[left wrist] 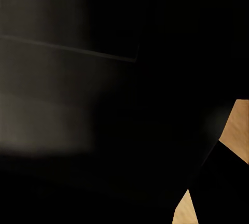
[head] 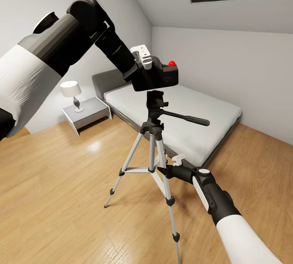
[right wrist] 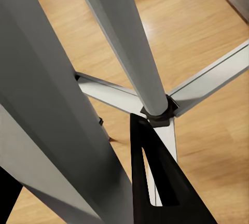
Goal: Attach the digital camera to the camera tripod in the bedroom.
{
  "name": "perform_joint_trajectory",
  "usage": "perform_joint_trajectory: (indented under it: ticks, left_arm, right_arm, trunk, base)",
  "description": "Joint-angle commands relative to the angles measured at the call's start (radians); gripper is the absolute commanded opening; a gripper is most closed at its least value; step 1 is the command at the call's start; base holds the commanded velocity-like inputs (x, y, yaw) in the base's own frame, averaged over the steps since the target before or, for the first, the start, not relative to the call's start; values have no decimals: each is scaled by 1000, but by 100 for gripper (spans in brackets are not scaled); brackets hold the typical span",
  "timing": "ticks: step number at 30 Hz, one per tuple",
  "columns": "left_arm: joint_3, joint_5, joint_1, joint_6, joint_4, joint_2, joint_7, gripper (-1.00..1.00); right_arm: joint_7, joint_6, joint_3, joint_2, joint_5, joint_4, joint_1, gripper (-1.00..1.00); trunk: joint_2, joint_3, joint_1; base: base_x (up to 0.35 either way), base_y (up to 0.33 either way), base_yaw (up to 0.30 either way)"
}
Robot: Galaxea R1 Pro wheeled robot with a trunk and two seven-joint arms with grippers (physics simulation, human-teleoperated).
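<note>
Fingers of the left gripper (head: 151, 65) clamp the rigid, chunky digital camera (head: 156, 77) over the tripod (head: 154, 133); right gripper's (head: 169, 168) state unclear.

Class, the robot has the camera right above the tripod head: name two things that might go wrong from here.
1. The digital camera in the left claw looks tilted over the camera tripod head, so it may seat crooked.
2. The right claw is against a tripod leg; a nudge could tip the stand.

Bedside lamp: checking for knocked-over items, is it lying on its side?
No, the bedside lamp stands upright on the nightstand beside the bed.
</note>
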Motion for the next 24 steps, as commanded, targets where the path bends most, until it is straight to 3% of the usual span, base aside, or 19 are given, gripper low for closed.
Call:
perform_joint_trajectory:
  ticks: [1,17,24]
  left_arm:
    - [-1,-9,-1,9,-1,1,-11,-100]
    - [-2,-8,2,2,-4,1,-9,-100]
    - [-3,-15,49,-3,-14,1,-6,-100]
  right_arm:
    - [3,2,0,0,93,5,0,-100]
    - [3,1,0,0,93,5,0,-100]
    - [3,1,0,-1,93,5,0,-100]
  trunk:
    - [-2,-2,1]
    - [-2,-2,1]
    - [-2,-2,1]
  base:
    - [0,0,0]
    - [0,0,0]
    - [0,0,0]
